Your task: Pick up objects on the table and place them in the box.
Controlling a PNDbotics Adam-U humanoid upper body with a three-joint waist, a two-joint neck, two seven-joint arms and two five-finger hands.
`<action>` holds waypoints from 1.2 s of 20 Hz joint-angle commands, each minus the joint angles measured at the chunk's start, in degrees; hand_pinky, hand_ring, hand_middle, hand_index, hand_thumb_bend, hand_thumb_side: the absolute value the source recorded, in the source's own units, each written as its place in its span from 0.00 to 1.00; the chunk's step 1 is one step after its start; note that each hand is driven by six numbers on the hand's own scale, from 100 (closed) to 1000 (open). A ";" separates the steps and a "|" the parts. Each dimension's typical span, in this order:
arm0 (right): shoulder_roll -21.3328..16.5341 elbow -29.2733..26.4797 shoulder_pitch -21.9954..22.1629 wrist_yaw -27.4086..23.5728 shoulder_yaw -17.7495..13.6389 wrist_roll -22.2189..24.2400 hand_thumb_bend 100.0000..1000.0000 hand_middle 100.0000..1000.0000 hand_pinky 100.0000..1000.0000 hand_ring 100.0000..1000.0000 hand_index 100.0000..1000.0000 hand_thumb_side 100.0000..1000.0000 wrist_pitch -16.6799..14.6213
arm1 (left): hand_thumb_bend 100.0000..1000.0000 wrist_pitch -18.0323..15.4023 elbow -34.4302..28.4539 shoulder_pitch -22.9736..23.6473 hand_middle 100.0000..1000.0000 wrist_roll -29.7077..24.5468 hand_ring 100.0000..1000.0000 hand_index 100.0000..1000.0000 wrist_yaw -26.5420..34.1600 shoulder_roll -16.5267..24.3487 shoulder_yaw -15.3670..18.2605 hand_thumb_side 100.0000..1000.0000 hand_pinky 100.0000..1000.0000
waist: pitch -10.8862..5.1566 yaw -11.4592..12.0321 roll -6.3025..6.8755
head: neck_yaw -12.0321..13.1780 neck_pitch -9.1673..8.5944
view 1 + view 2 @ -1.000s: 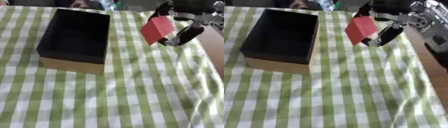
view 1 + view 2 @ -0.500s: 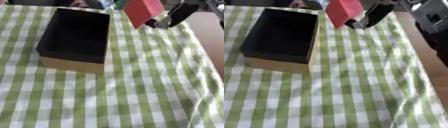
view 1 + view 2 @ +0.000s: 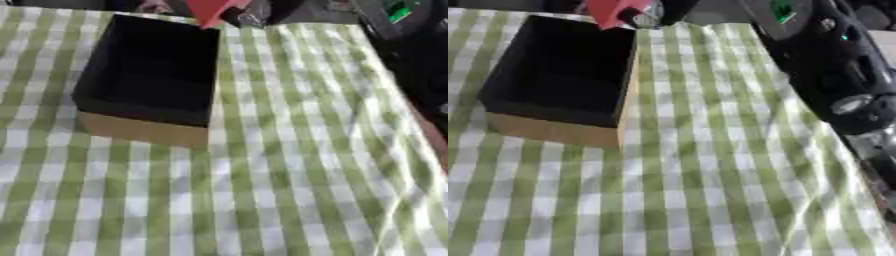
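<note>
A red cube [image 3: 213, 10] hangs at the top edge of the views, just above the far right corner of the box [image 3: 150, 75]. My right hand [image 3: 651, 11] is shut on the red object, only partly in view at the top. The box is black inside with tan cardboard walls and looks empty. My right arm [image 3: 824, 60] stretches in from the right side, black with a green light. The left hand shows in neither view.
A green and white checked cloth [image 3: 289, 165] covers the table, with wrinkles on its right half. The table's right edge [image 3: 433, 135] runs down the right side. Dark shapes lie beyond the far edge.
My right hand has carried the red object up and to the left, from above the cloth right of the box to the box's far right corner. The arm now fills the right side.
</note>
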 commanded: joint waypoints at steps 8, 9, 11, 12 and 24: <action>6.96 9.21 -3.82 5.47 1.39 -3.97 0.00 0.43 0.63 0.50 0.56 0.26 -0.19 | 0.08 -0.05 -1.06 -1.69 0.62 -0.99 0.48 0.72 0.81 0.81 -0.58 0.76 0.81 | 0.41 2.40 -1.38 | -2.63 -1.03; 7.43 9.71 -3.81 5.64 1.65 -3.99 0.00 0.43 0.63 0.51 0.57 0.26 -0.55 | 0.08 -0.04 -1.06 -1.78 0.62 -1.02 0.48 0.72 0.86 0.78 -0.57 0.76 0.81 | 0.45 2.53 -1.46 | -2.71 -1.05; 8.21 10.35 -3.62 5.78 2.22 -3.69 0.00 0.44 0.63 0.51 0.57 0.26 -1.40 | 0.08 0.03 -1.06 -1.91 0.62 -1.04 0.48 0.72 0.94 0.70 -0.55 0.76 0.81 | 0.50 2.65 -1.53 | -2.73 -1.12; 8.63 10.67 -3.48 5.86 2.46 -3.43 0.00 0.44 0.63 0.51 0.58 0.26 -1.77 | 0.08 0.07 -1.06 -1.94 0.62 -1.05 0.48 0.72 0.98 0.65 -0.55 0.76 0.81 | 0.52 2.67 -1.54 | -2.70 -1.18; 11.62 14.00 -2.60 16.24 3.49 -2.93 0.00 0.76 0.77 0.78 0.98 0.69 -5.50 | 0.08 0.35 -1.06 -2.02 0.62 -1.30 0.48 0.72 1.15 0.32 -0.63 0.76 0.82 | 0.56 2.63 -1.37 | -2.79 -1.26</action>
